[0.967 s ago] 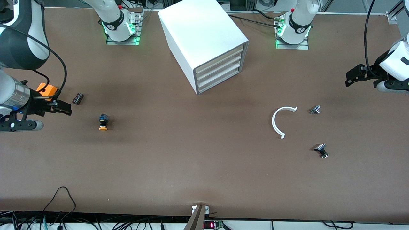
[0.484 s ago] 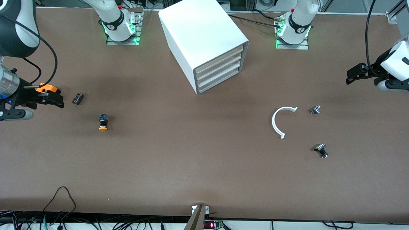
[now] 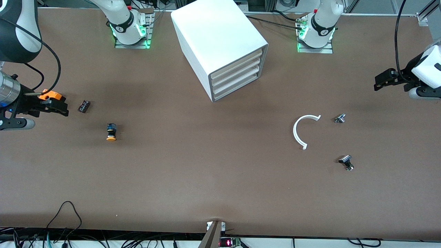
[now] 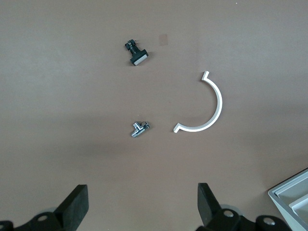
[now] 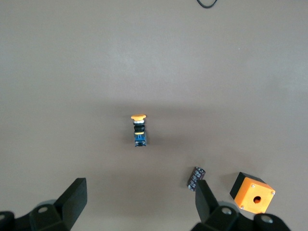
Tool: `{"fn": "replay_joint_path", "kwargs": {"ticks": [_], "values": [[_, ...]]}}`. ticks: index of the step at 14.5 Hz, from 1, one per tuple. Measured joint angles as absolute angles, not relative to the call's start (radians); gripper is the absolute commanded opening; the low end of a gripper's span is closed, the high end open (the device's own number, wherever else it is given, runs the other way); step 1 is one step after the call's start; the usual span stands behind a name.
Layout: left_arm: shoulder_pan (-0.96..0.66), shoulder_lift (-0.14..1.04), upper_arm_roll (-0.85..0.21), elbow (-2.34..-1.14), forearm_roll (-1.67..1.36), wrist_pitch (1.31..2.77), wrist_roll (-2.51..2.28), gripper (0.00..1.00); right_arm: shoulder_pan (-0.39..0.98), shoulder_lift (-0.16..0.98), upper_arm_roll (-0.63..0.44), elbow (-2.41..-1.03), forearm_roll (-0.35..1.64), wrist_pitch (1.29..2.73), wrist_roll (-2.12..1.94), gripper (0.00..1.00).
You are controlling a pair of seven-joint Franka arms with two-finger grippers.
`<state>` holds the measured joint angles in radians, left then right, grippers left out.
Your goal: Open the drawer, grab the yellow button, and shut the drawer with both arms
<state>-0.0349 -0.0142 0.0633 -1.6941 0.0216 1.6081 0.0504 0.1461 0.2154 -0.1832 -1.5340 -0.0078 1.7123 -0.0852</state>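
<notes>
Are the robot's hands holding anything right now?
No. The left gripper and right gripper are both open and empty, up over the table ends. The button lies loose on the table.

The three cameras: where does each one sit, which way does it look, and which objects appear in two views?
Front view: high, across the table, facing both bases; shows the cabinet and both arms.
Left wrist view: on the left arm, looking down past the open left end effector at the white arc, also in the front view.
Right wrist view: on the right arm, looking down past the open right end effector at the button, also in the front view.
</notes>
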Motion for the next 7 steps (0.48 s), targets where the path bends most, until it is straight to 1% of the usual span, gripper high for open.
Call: {"fn": "replay_joint_path", "kwargs": {"ticks": [5, 7], "values": [[-0.035, -0.014, 0.063, -1.694, 0.022, 1.608, 0.050, 1.00, 0.144, 0.215, -0.183, -1.542, -0.011, 1.703, -0.085, 1.00], [-0.035, -0.014, 0.063, -1.693, 0.022, 1.608, 0.050, 1.00, 0.141, 0.215, -0.167, -1.544, -0.036, 1.703, -0.085, 1.00]]}}
